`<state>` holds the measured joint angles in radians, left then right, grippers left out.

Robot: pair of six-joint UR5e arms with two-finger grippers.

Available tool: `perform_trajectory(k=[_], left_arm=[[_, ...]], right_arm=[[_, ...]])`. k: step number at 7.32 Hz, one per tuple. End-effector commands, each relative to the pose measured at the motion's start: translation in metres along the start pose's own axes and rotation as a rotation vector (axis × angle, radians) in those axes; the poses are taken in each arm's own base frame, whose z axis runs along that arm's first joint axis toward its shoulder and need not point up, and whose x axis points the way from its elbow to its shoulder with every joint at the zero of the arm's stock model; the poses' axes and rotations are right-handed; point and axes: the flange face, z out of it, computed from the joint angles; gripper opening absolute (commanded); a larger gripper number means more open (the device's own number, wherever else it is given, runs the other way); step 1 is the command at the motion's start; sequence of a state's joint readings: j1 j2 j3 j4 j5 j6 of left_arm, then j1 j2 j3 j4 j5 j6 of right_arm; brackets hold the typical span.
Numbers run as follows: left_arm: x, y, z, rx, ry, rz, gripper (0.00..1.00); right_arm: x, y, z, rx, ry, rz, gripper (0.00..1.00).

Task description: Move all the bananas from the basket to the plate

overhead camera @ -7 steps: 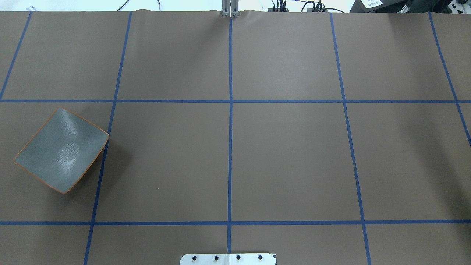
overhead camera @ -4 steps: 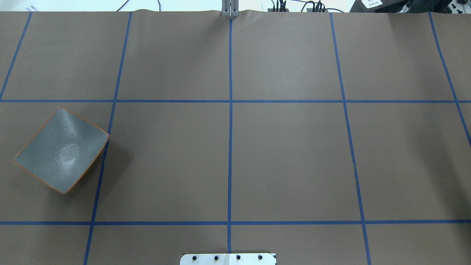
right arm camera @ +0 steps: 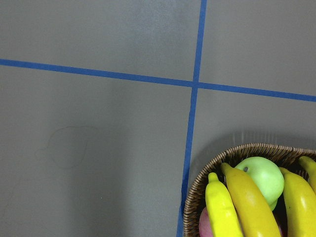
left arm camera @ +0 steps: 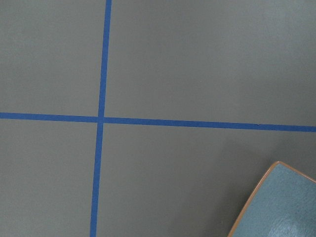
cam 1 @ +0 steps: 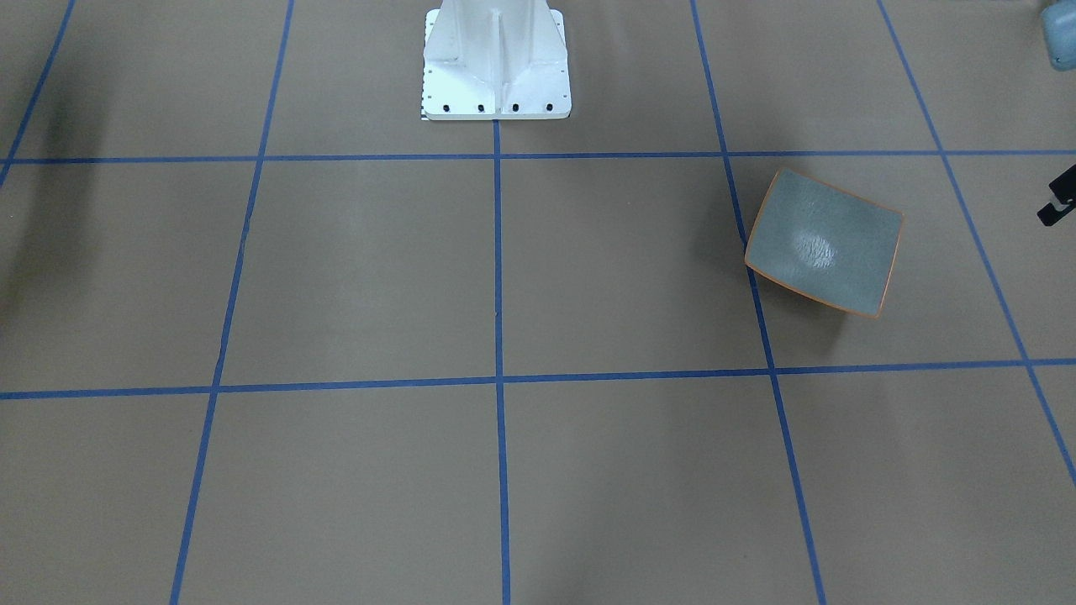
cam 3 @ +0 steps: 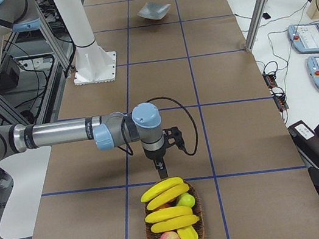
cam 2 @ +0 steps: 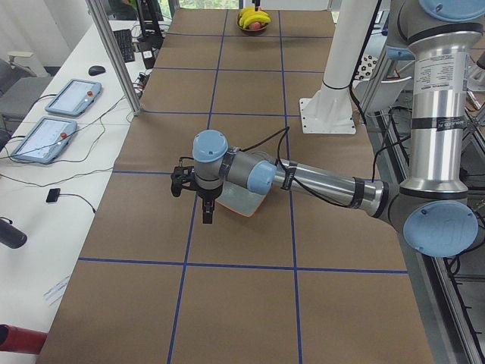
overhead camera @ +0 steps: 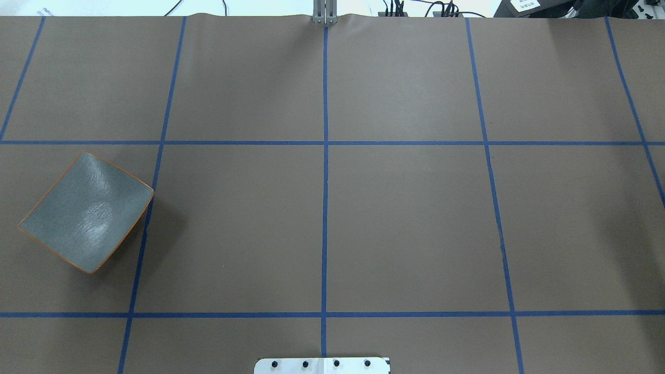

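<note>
Several yellow bananas (cam 3: 165, 193) lie in a wicker basket (cam 3: 149, 236) with a green apple and a red apple. The right wrist view shows bananas (right arm camera: 247, 202) and the basket's rim (right arm camera: 212, 163) at lower right. My right gripper (cam 3: 162, 171) hangs just beside the basket's near rim; I cannot tell if it is open or shut. The grey-blue plate (overhead camera: 85, 210) with an orange rim is empty at the table's left. My left gripper (cam 2: 207, 216) hangs beside the plate (cam 2: 239, 201); its state cannot be told.
The white robot base (cam 1: 494, 59) stands at the table's middle edge. Blue tape lines divide the brown table. The plate's corner (left arm camera: 281, 207) shows in the left wrist view. Tablets and cables lie on the side desk (cam 2: 45, 129).
</note>
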<state>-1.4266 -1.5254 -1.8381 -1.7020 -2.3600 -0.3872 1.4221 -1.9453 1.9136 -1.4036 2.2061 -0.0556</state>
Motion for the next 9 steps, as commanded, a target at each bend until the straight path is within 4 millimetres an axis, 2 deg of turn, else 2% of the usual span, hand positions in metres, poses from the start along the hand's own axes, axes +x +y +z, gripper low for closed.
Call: perform_trajectory(k=[1, 4, 7, 9], left_arm=[[0.0, 0.0, 0.0, 0.002, 0.0, 0.003, 1.0], [0.0, 0.0, 0.0, 0.003, -0.001, 0.004, 1.0], [0.001, 0.0, -0.002, 0.012, 0.002, 0.012, 1.0], [0.001, 0.0, -0.002, 0.011, 0.0, 0.012, 1.0]], right_arm=[[0.007, 0.023, 0.017, -0.052, 0.017, -0.06, 0.94], [0.033, 0.036, 0.055, -0.059, 0.029, -0.056, 0.95], [0.03, 0.033, 0.059, -0.058, 0.009, 0.001, 0.94], [0.028, 0.032, 0.062, -0.066, -0.008, -0.005, 0.79]])
